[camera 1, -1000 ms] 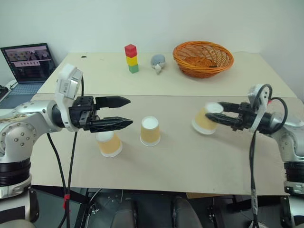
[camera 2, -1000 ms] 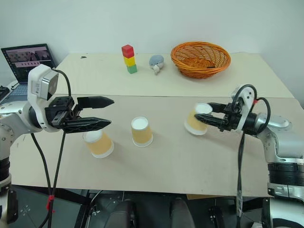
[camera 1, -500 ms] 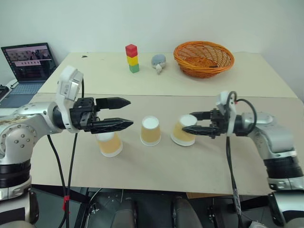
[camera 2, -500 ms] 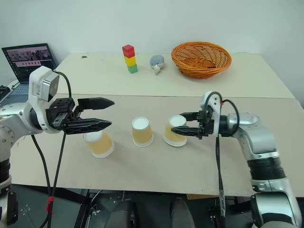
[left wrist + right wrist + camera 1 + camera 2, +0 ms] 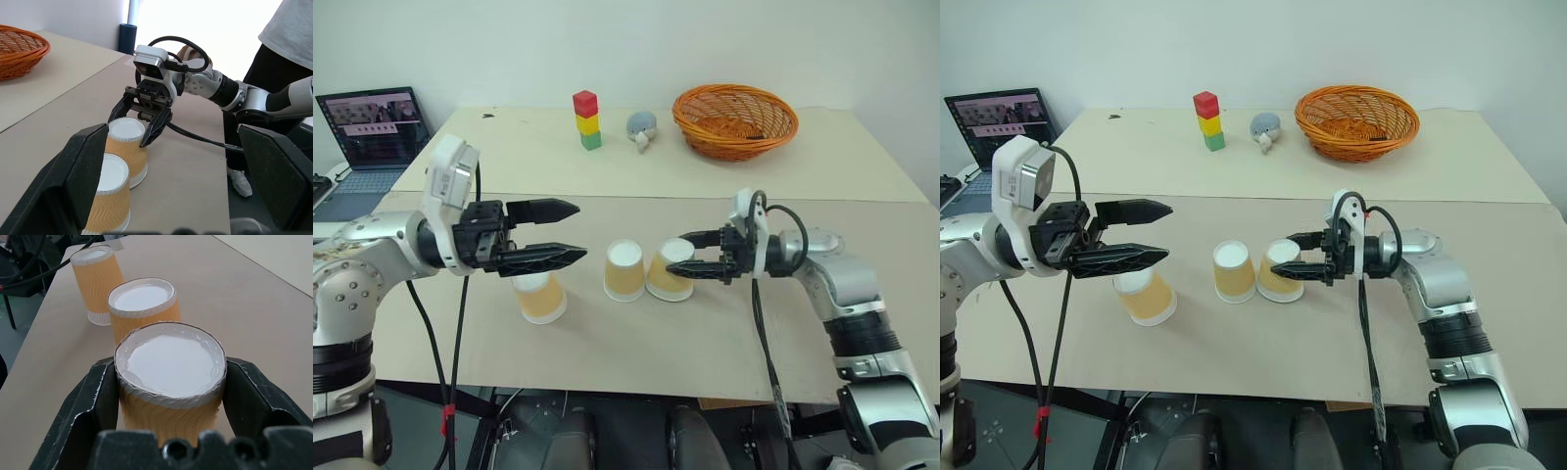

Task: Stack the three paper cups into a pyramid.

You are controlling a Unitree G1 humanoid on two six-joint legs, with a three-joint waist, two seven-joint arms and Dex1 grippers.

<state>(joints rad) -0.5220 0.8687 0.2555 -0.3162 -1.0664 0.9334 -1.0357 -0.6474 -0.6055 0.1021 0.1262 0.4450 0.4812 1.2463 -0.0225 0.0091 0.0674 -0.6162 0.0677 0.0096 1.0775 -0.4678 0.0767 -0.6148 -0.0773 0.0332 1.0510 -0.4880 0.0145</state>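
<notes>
Two pale beige rectangular tables (image 5: 783, 323) are set end to end, and on the far one an orange wicker basket (image 5: 734, 119) is seen at the right, with a red, yellow and green block tower (image 5: 586, 119) and a small grey soft toy (image 5: 640, 128) to its left; an open laptop (image 5: 374, 128) stands at the far left. The left gripper (image 5: 573, 233) is held above the near table with its two black fingers spread wide and empty, over the leftmost of the three small tapered paper cups with tan sides and white bases (image 5: 539, 296), all standing upside down on the near table. The right gripper (image 5: 683, 257) is pinched on the rightmost cup (image 5: 669, 271), which is tilted slightly and brought just beside the middle cup (image 5: 625, 270); whether the two touch, or whether the held cup's rim rests fully on the table, cannot be told with certainty. The step in hand is judged to be the forming of the pyramid's base pair. Next, the held cup would need to be set flat against its neighbour and released, after which the left cup would have to be lifted and centred across the two white bases.
</notes>
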